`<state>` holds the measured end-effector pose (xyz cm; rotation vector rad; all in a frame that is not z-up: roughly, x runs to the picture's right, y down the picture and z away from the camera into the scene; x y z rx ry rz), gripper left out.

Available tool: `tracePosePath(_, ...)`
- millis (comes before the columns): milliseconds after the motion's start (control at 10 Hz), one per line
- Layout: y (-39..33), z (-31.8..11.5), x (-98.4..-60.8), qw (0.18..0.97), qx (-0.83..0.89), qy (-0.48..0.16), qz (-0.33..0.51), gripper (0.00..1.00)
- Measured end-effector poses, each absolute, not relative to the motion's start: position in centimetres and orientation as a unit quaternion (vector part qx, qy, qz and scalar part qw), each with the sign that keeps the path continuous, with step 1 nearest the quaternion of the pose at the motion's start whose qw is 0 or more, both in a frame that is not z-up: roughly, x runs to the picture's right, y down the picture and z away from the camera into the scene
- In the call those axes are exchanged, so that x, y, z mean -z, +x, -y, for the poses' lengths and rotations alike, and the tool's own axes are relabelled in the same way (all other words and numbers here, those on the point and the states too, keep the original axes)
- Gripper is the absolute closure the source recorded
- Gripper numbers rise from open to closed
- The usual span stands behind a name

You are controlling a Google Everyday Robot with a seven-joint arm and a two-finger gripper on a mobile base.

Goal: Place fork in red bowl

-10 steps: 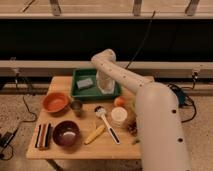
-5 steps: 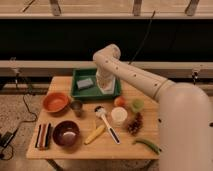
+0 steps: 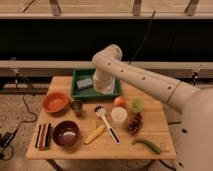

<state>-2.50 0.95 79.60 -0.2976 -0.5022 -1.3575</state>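
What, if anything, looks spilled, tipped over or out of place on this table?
Nothing stands out. The red bowl, the dark bowl and the white cup stand upright, and nothing looks spilled. The gripper hangs over the green tray, fingers shut.

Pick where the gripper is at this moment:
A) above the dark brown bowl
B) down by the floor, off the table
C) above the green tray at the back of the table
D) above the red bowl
C: the gripper, shut, hangs over the green tray at the back of the table, well away from the red bowl and the dark brown bowl.
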Motion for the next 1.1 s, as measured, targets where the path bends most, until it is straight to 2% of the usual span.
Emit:
tracePosePath(800, -3.4, -1.2, -78.5, 0.725, 0.637, -0.124, 0.232, 1.00)
tracePosePath(1100, -8.9, -3.1, -76.3, 0.683, 0.678, -0.109, 0.247, 1.00)
